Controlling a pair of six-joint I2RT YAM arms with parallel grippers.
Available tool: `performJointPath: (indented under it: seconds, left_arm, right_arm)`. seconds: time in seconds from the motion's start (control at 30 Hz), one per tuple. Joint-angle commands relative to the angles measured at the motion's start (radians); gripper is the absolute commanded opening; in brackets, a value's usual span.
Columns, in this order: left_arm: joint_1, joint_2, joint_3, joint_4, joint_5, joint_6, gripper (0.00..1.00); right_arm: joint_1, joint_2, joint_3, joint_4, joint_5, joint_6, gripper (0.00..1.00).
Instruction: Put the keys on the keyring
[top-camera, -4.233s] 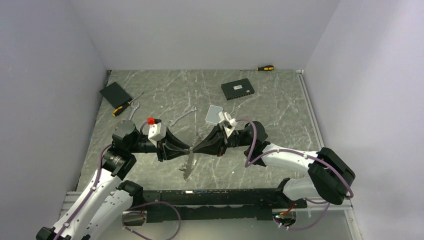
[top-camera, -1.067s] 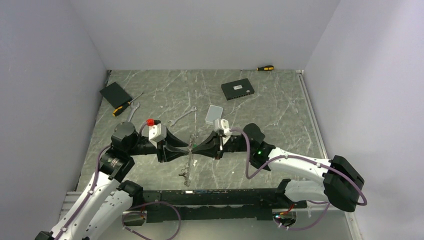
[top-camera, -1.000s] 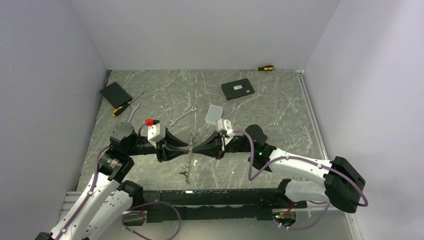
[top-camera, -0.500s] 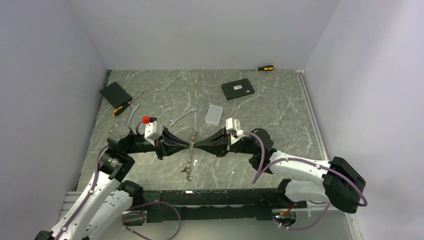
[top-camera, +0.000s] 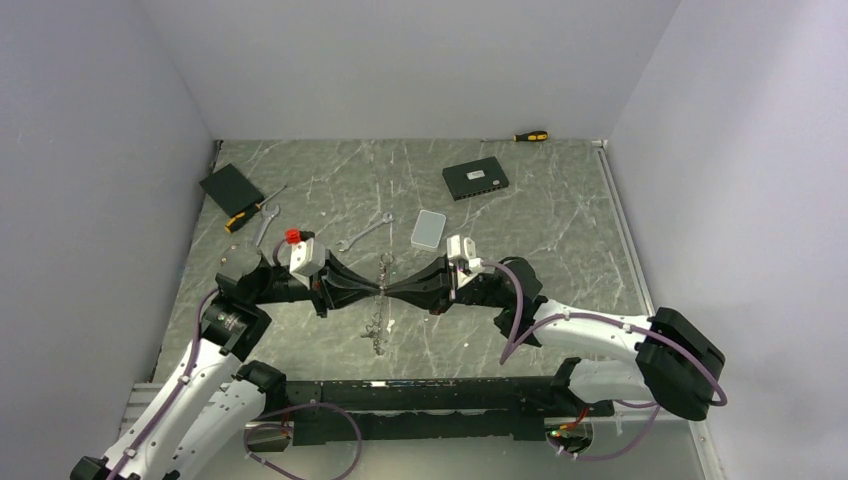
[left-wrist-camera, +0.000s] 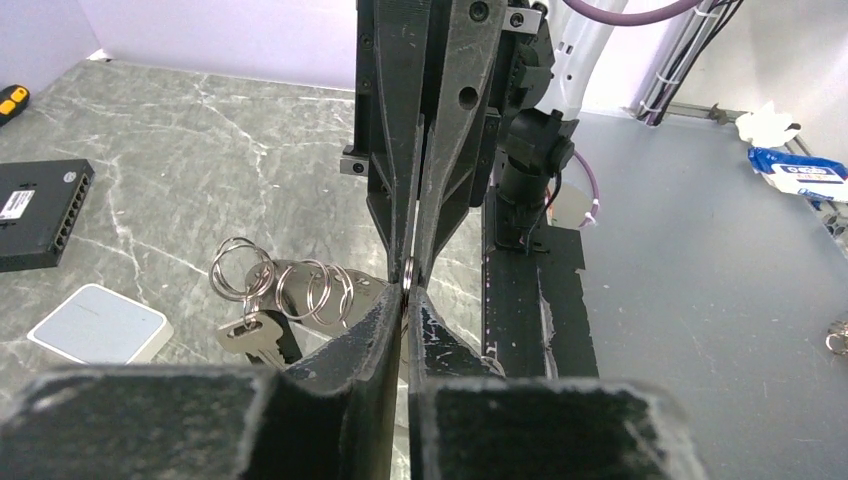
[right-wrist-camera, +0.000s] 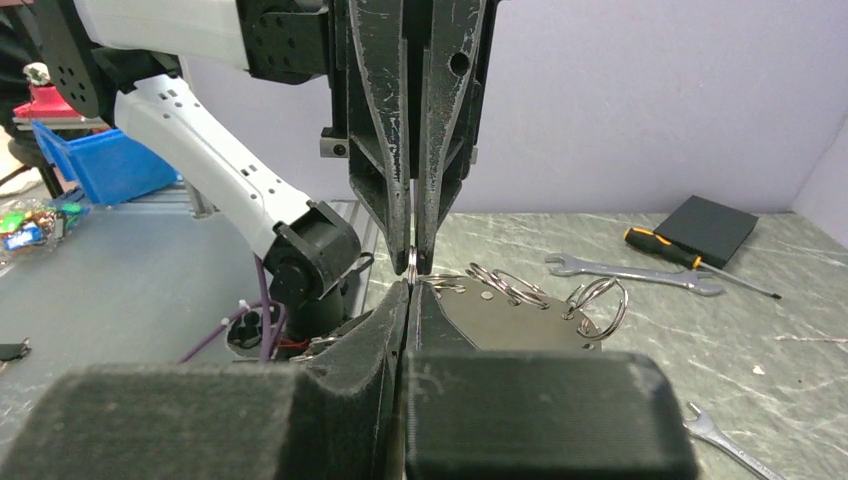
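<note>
Keyring (top-camera: 385, 266): mid-table, pinched where left gripper (top-camera: 377, 288) and right gripper (top-camera: 392, 289) meet tip to tip; both jaws narrow, nipping its wire. Keys (top-camera: 377, 328): strung along it, trailing toward the near edge

The keyring (top-camera: 384, 268), a thin silvery wire loop, is held off the table mid-scene, pinched edge-on between the tips of the left gripper (left-wrist-camera: 405, 300) and the right gripper (right-wrist-camera: 408, 290). The keys (left-wrist-camera: 256, 336), flat and silver, dangle from it among small split rings (left-wrist-camera: 310, 290), trailing toward the near side.
</note>
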Motion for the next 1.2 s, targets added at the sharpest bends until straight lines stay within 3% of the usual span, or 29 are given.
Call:
performJointPath:
  seconds: [0.0,0.07,0.23,0.33,0.4,0.5,0.73,0.93,1.17]
  left_arm:
    - [0.004,0.01,0.012,0.029,0.037,-0.003,0.07]
    - [0.004,0.015,0.017,0.011,0.04,0.01,0.01]
    - [0.004,0.023,0.023,-0.012,0.044,0.028,0.0]
    - [0.004,0.021,0.028,-0.04,0.039,0.056,0.0]
    - [0.004,0.022,0.039,-0.098,0.022,0.09,0.0]
    - [0.004,0.031,0.055,-0.153,0.0,0.127,0.0]
    - [0.004,0.045,0.069,-0.202,-0.015,0.174,0.0]
    - [0.004,0.059,0.078,-0.249,-0.024,0.206,0.0]
    - [0.003,0.089,0.089,-0.316,-0.021,0.256,0.0]
  right_arm:
    - [0.007,0.0,0.034,0.104,0.01,0.012,0.0]
    - [0.007,-0.002,0.035,0.107,0.012,0.01,0.0]
    - [0.009,0.002,0.043,0.106,0.009,0.011,0.0]
    - [0.009,0.001,0.075,0.023,0.003,0.006,0.01]
    - [0.009,-0.01,0.108,-0.101,0.005,-0.015,0.23]
    - [0.009,-0.029,0.134,-0.248,0.002,-0.049,0.35]
    - [0.011,-0.063,0.163,-0.476,-0.033,-0.116,0.32]
    - [0.016,-0.045,0.253,-0.774,-0.037,-0.274,0.33]
    - [0.019,-0.031,0.277,-0.802,-0.023,-0.304,0.32]
